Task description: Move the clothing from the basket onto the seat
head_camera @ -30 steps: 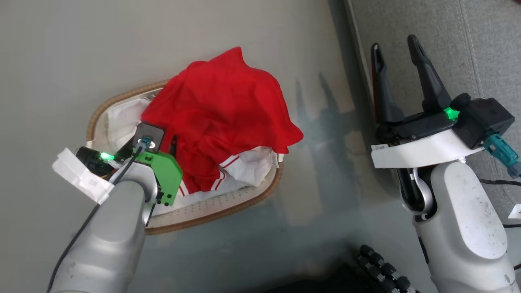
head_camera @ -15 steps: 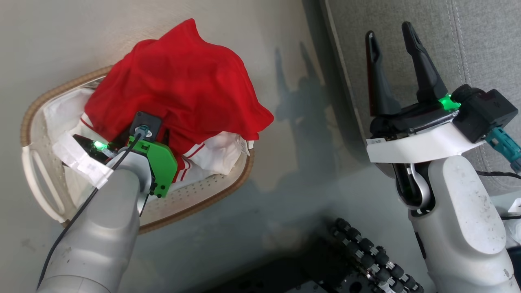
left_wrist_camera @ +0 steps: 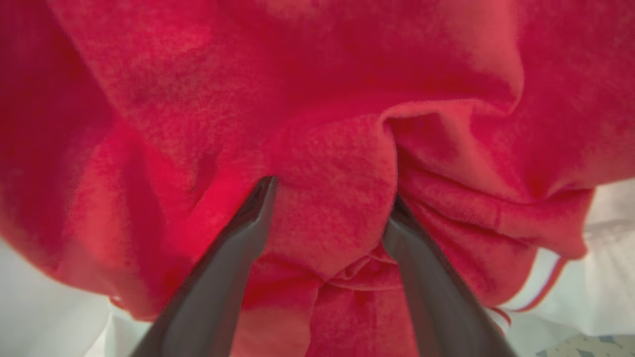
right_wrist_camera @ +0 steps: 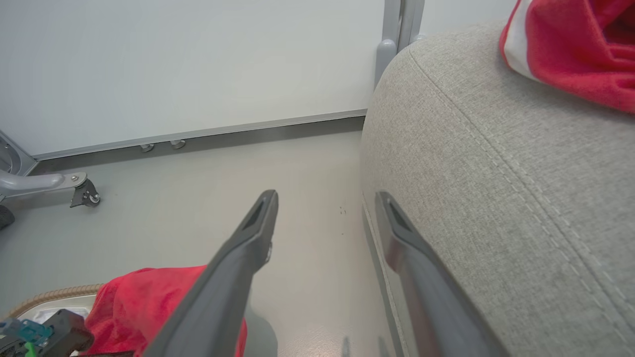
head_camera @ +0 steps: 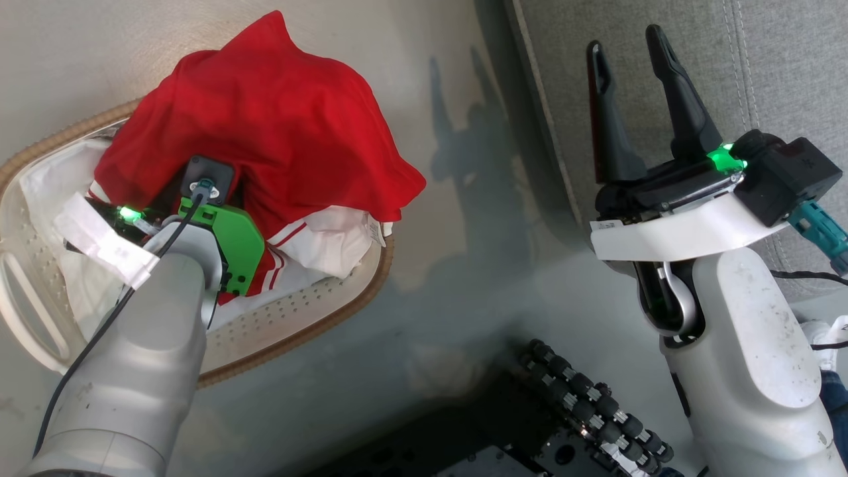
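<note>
1. The left gripper (left_wrist_camera: 331, 191) is spread open, its fingers pushed into the clothing (head_camera: 285, 119), with a red fold bulging between them.
2. That clothing is heaped in the basket (head_camera: 278, 315), over the white liner (head_camera: 46, 179).
3. The right gripper (head_camera: 624, 41) hangs open and empty at the edge of the seat (head_camera: 782, 66).
4. Farther off, another red-and-white garment (right_wrist_camera: 570, 44) lies on the seat.

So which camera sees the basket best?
The head view: it shows the basket from above, brown rim and holed white wall, with the clothing heaped inside. The right wrist view catches a short piece of the basket rim at its lower left. The left wrist view looks closely at the clothing.
</note>
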{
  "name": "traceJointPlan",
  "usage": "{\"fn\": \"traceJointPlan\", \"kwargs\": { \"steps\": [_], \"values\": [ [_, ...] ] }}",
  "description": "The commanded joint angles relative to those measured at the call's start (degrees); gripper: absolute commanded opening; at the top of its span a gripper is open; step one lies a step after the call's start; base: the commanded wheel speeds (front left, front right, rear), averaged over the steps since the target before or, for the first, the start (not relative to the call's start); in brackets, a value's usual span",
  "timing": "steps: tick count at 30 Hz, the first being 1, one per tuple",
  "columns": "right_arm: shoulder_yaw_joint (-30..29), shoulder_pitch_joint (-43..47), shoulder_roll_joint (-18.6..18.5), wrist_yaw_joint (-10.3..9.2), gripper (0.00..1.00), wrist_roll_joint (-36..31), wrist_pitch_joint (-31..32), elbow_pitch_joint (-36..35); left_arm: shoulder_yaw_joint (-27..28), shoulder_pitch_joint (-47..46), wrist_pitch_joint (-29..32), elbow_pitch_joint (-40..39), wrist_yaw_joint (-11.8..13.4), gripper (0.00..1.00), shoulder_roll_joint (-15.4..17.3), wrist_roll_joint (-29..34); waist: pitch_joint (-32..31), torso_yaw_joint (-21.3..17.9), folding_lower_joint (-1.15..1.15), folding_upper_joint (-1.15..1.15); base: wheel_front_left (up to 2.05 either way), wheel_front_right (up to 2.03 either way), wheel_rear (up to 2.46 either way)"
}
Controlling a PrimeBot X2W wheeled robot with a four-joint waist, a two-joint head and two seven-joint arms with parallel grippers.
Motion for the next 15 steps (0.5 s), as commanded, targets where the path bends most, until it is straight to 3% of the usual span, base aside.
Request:
{"fn": "traceJointPlan", "kwargs": {
  "steps": [1, 2, 3, 9, 15],
  "values": [
    [0.0, -0.8, -0.1, -0.08, 1.00, 0.3, -0.1, 0.2, 0.0, -1.0, -1.0, -0.3, -0.3, 0.68, 0.2, -0.3, 0.1, 0.0, -0.01, 0.00, 0.00, 0.00, 0.00],
    [0.0, -0.7, -0.1, -0.07, 1.00, 0.3, -0.1, 0.3, 0.0, -0.9, -1.6, -0.3, -0.3, 0.39, 0.1, -0.6, 0.0, 0.0, -0.01, 0.00, 0.00, 0.00, 0.00],
    [0.0, -0.6, -0.1, -0.07, 1.00, 0.2, -0.1, 0.4, -0.2, -0.7, -2.2, -0.4, -0.4, 0.02, 0.0, -0.6, -0.1, 0.1, -0.01, 0.00, 0.00, 0.00, 0.00],
    [-0.4, -0.8, -0.1, -0.07, 1.00, -0.7, -0.1, 1.5, -1.0, 1.4, -7.1, -0.7, -0.7, 0.00, -0.4, -0.9, -2.2, 1.2, -0.01, 0.00, 0.00, 0.00, 0.00],
    [-1.3, 0.8, -0.2, -0.07, 1.00, -3.0, -0.1, 3.1, -1.5, 4.1, -11.6, -2.0, -2.4, 0.00, -1.1, -2.2, -6.9, 3.6, -0.01, 0.00, 0.00, 0.00, 0.00]
  ]
}}
